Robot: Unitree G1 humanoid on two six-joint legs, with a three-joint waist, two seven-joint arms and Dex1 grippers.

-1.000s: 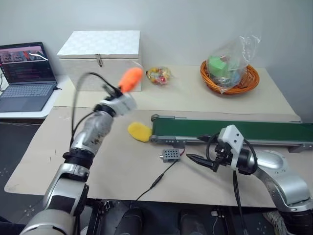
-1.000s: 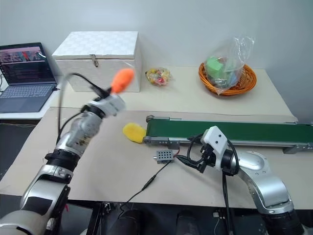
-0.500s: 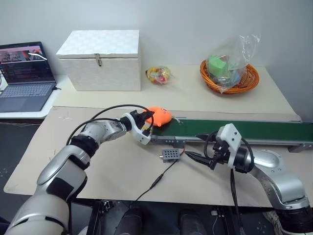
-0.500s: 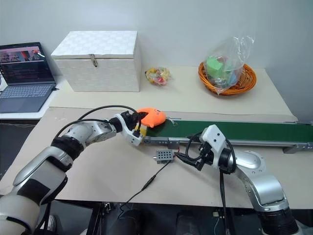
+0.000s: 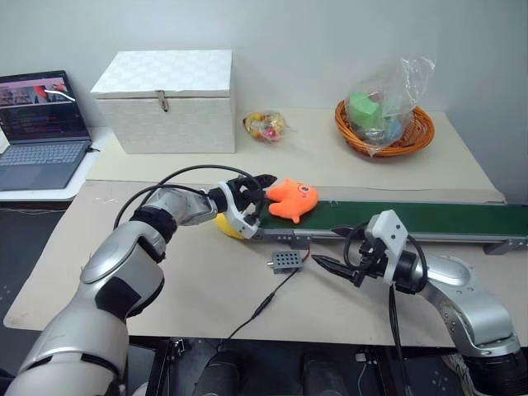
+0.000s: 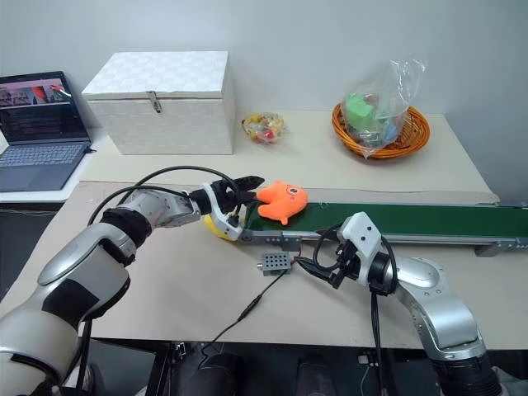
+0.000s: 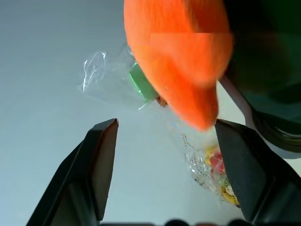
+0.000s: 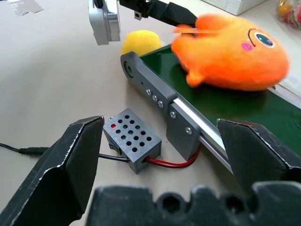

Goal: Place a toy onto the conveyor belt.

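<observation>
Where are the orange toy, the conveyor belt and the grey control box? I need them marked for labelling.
orange toy (image 5: 293, 198), left eye view, its body.
conveyor belt (image 5: 429, 219), left eye view, bare green surface.
grey control box (image 8: 132, 146), right wrist view, perforated top.

Control box (image 5: 287, 261) before belt (image 5: 412, 218)

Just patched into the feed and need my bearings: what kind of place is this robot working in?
Probably a lab or test bench, not a factory: a small tabletop conveyor belt with a wired control box, a laptop showing code, and toy props such as the orange toy on the belt.
</observation>
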